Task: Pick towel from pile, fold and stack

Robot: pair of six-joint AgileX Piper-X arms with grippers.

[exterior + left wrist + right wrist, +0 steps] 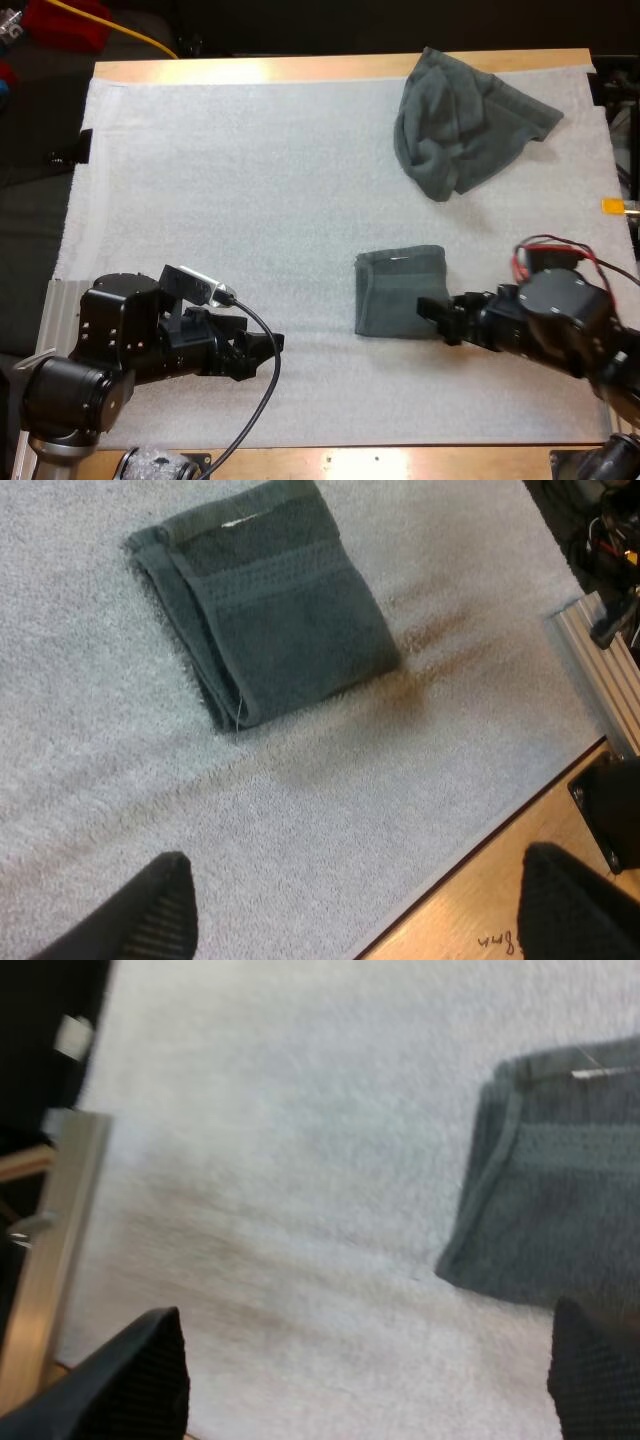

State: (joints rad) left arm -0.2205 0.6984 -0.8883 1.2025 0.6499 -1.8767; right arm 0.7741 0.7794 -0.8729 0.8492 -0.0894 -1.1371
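Left end effector point(268, 348): released, fingers apart, high over bare mat point(250, 180) by its front edge.
Folded towel point(400, 290): flat, mid-mat, open mat to its left and beyond.
Right end effector point(435, 315): released, high over the folded towel's right edge.
Crumpled towel point(465, 120): far right, lapping the mat's far edge.

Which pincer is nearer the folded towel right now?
Right. The right pincer is high over the folded towel's right edge; the left pincer lies off to its left, across bare mat.
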